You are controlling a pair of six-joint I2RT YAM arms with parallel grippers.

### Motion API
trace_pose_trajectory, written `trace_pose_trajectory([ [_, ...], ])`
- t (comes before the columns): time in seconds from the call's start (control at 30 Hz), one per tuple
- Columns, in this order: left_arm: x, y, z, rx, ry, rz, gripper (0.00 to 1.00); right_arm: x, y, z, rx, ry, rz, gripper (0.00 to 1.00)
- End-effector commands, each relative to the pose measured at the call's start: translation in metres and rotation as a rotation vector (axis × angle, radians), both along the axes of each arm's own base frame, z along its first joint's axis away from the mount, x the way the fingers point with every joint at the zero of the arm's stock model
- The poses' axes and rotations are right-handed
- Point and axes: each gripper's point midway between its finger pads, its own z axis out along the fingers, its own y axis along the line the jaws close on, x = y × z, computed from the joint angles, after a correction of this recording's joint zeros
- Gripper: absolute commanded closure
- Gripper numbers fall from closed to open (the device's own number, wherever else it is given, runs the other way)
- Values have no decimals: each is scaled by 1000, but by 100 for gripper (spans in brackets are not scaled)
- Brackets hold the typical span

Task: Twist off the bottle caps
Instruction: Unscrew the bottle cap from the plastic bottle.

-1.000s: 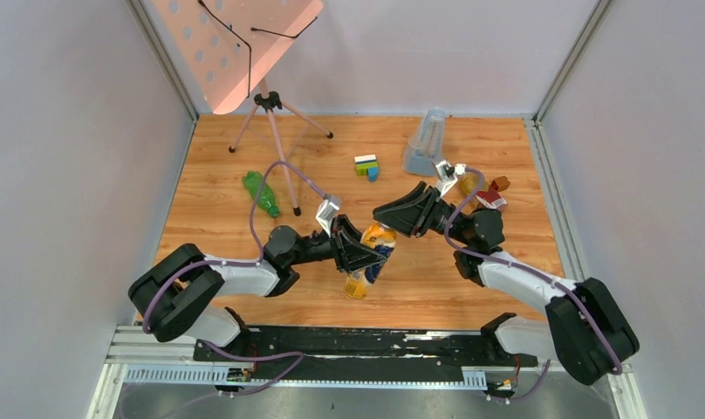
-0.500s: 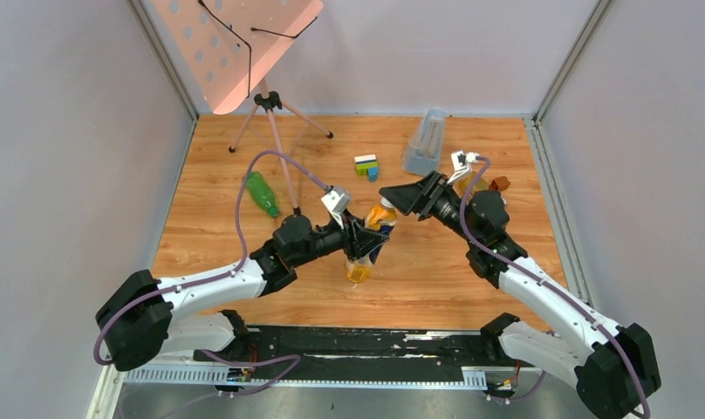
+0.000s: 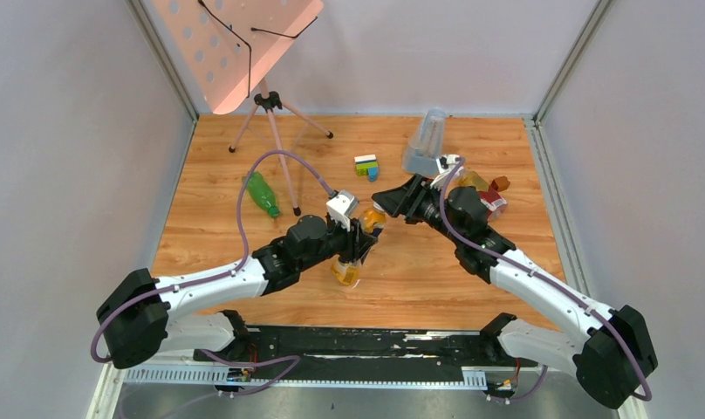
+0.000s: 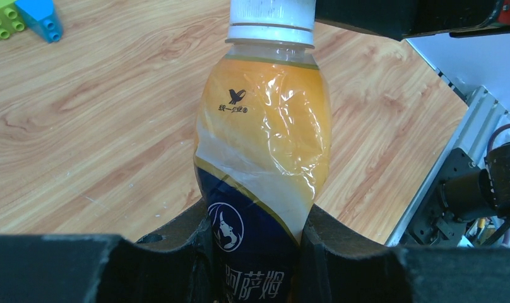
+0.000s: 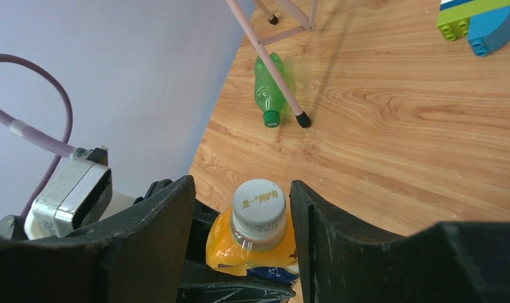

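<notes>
My left gripper (image 3: 358, 237) is shut on the amber bottle with the yellow label (image 4: 265, 145), gripping its dark lower body and holding it tilted above the table. Its white cap (image 5: 259, 202) is on the neck. My right gripper (image 5: 240, 189) is open, one finger on each side of that cap, apart from it. The green bottle (image 3: 262, 192) with its green cap (image 5: 271, 118) lies at the left. The amber bottle with the red label (image 3: 487, 199) lies behind the right arm, its cap hidden.
A pink music stand's tripod (image 3: 270, 105) stands at the back left, one leg beside the green bottle. Multicoloured toy bricks (image 3: 366, 166) and a tall clear bluish container (image 3: 426, 140) are at the back middle. A small reddish-brown block (image 3: 501, 183) lies at the right.
My left arm has stretched out and tilted the held bottle toward the right gripper. My right gripper has moved down so that its open fingers straddle the cap.
</notes>
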Motion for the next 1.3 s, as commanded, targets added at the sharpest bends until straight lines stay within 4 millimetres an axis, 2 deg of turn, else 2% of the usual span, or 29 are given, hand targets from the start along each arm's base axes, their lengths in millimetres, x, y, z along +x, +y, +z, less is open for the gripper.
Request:
trace_pose_trajectory([
  [0.0, 5, -6, 21, -26, -49, 15, 100, 9, 2, 12, 13, 9, -39, 40],
  [0.13, 5, -5, 23, -30, -56, 22, 100, 11, 5, 7, 24, 40, -38, 40],
  [0.33, 5, -5, 23, -22, -59, 27, 100, 12, 13, 6, 44, 64, -16, 57],
  [0.43, 5, -6, 23, -23, -60, 29, 100, 13, 14, 4, 42, 74, -15, 62],
  [0.63, 5, -7, 23, -25, -60, 23, 100, 13, 16, -1, 31, 85, -10, 100],
  [0.8, 3, -10, 28, -58, -67, 12, 100, 10, 16, -2, 44, 65, -2, 100],
  [1.1, -12, -22, 43, -157, -63, -133, 100, -19, 26, 17, 143, -92, 161, 100],
  [1.27, -14, -15, 55, -260, -58, -180, 100, -34, 24, 35, 186, -182, 222, 100],
])
